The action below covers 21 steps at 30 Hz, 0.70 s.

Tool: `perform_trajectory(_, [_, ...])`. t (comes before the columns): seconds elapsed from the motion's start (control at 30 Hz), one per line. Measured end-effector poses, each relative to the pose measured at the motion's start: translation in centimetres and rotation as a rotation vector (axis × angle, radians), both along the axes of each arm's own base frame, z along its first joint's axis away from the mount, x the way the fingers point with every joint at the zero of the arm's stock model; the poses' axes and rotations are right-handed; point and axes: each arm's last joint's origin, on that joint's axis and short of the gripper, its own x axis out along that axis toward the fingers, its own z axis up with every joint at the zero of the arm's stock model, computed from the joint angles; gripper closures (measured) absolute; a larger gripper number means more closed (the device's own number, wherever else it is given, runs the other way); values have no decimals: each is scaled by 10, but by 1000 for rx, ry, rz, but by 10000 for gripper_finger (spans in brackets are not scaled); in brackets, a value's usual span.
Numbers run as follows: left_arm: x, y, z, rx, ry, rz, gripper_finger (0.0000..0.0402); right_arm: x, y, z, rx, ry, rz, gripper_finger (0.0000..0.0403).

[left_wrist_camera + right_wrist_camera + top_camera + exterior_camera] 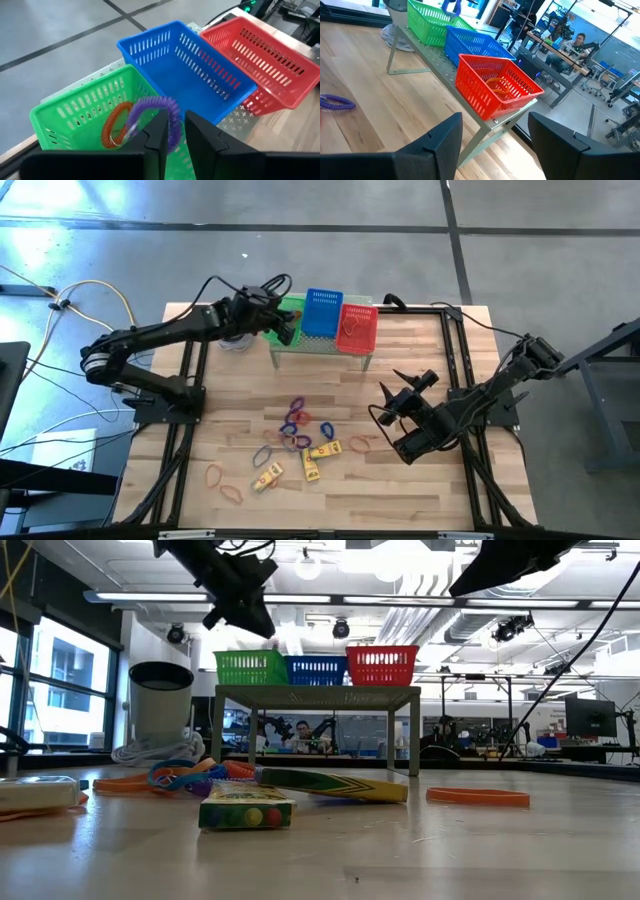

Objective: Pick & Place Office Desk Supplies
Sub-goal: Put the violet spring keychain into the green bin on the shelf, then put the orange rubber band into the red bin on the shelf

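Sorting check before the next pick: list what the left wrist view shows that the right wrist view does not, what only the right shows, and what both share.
Only the left wrist view: the left pincer above the green basket, a purple coil loop at its fingers, and an orange band lying inside that basket.

Only the right wrist view: the right pincer, open with nothing between its fingers, an orange band in the red basket, a purple coil on the table, and people seated in the room behind.

Both: the green, blue and red baskets in a row on the metal stand.
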Motion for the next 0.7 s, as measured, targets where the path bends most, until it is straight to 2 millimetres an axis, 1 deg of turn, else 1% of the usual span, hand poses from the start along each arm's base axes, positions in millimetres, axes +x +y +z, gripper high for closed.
perform_trajectory(0.17, [2,-3,0,10,4,-17,313,0,0,0,0,0,0,188])
perform_trajectory(0.3, [3,-4,2,74,24,-59,310,0,0,0,-1,0,0,188])
perform_trajectory(0.4, [6,-8,6,118,8,-91,309,0,0,0,-7,9,2,188])
perform_trajectory(0.53, [9,-24,12,148,-9,-156,309,0,0,0,-20,33,10,188])
perform_trajectory(0.7, [7,-54,12,129,27,-265,309,0,1,-1,0,73,22,188])
